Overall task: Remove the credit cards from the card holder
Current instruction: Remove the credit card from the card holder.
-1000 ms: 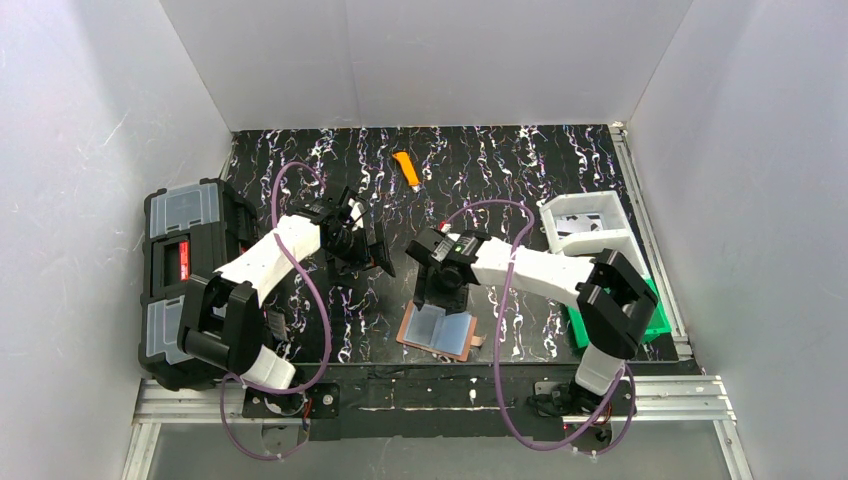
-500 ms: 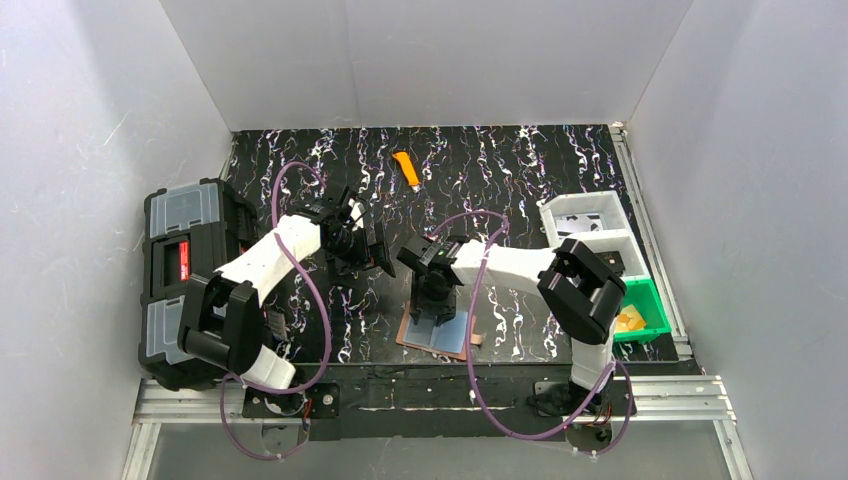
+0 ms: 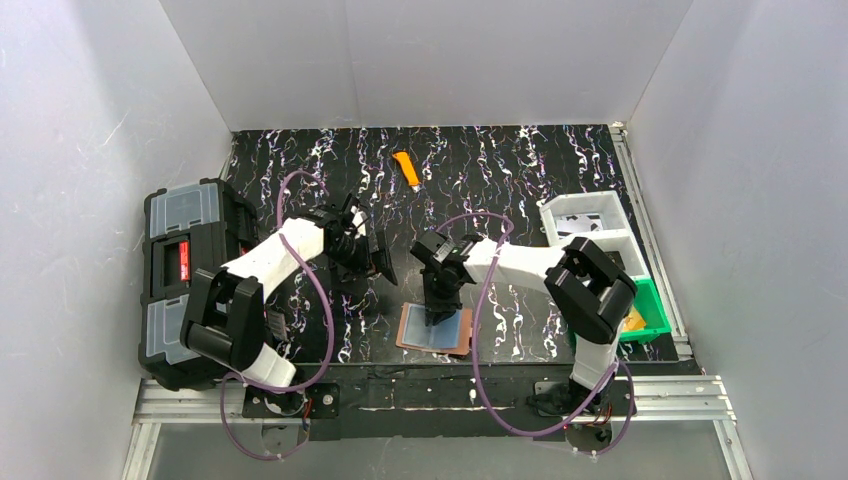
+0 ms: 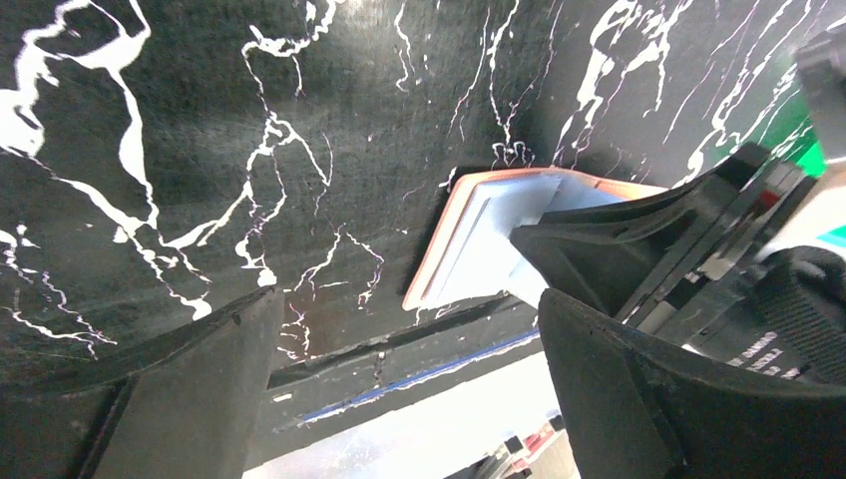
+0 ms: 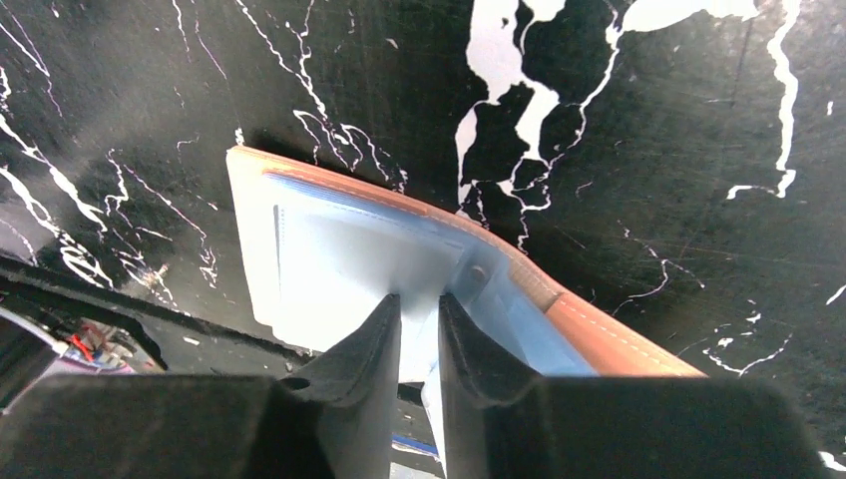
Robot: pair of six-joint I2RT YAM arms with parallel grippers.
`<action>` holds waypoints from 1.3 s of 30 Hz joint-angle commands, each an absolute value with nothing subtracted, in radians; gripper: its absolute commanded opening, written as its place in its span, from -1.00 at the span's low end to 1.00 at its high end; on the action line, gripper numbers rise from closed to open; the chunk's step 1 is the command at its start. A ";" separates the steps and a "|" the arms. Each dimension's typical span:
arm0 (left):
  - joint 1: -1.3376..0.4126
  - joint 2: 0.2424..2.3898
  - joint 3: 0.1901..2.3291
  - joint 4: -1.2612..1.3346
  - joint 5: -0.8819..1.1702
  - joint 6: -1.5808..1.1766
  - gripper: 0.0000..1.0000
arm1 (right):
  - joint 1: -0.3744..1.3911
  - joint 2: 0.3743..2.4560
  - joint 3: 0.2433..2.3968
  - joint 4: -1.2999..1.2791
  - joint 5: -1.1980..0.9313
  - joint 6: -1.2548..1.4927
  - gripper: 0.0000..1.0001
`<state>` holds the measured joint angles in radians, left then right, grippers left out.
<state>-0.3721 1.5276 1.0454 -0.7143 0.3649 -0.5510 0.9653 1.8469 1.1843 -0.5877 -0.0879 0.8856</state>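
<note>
The brown card holder [image 3: 458,343] lies open at the table's near edge, its pale blue inside facing up. My right gripper [image 3: 437,312] points down onto its middle. In the right wrist view the fingers [image 5: 371,344] are almost together [image 5: 419,299], pinching the pale blue-grey card [image 5: 339,254], a thin edge of which runs up between them. The holder's brown rim [image 5: 599,339] curves up on the right. No orange-tan card shows in the holder. My left gripper [image 3: 375,258] hovers open and empty to the left of and beyond the holder [image 4: 449,235], jaws wide [image 4: 407,299].
An orange-and-black utility knife [image 3: 405,169] lies at the back centre. A big black toolbox [image 3: 185,270] stands at the left edge. White bins [image 3: 590,225] and a green bin [image 3: 640,318] stand on the right. The table's front edge [image 4: 379,344] runs just beside the holder.
My right gripper has moved toward the near edge, from the holder's far side onto its middle, and closed there. My left gripper has shifted slightly right and stayed open.
</note>
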 commanded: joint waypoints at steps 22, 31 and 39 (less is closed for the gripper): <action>-0.584 1.637 1.017 -0.626 0.463 -0.621 -0.49 | 0.793 1.870 1.031 -0.247 -0.189 0.660 -0.97; -0.618 1.698 1.020 -0.599 0.472 -0.622 -0.68 | 0.771 1.875 1.065 -0.276 -0.198 0.643 -0.97; -0.620 1.643 0.960 -0.559 0.375 -0.735 -0.77 | 0.788 1.728 1.095 -0.443 -0.150 0.735 -0.30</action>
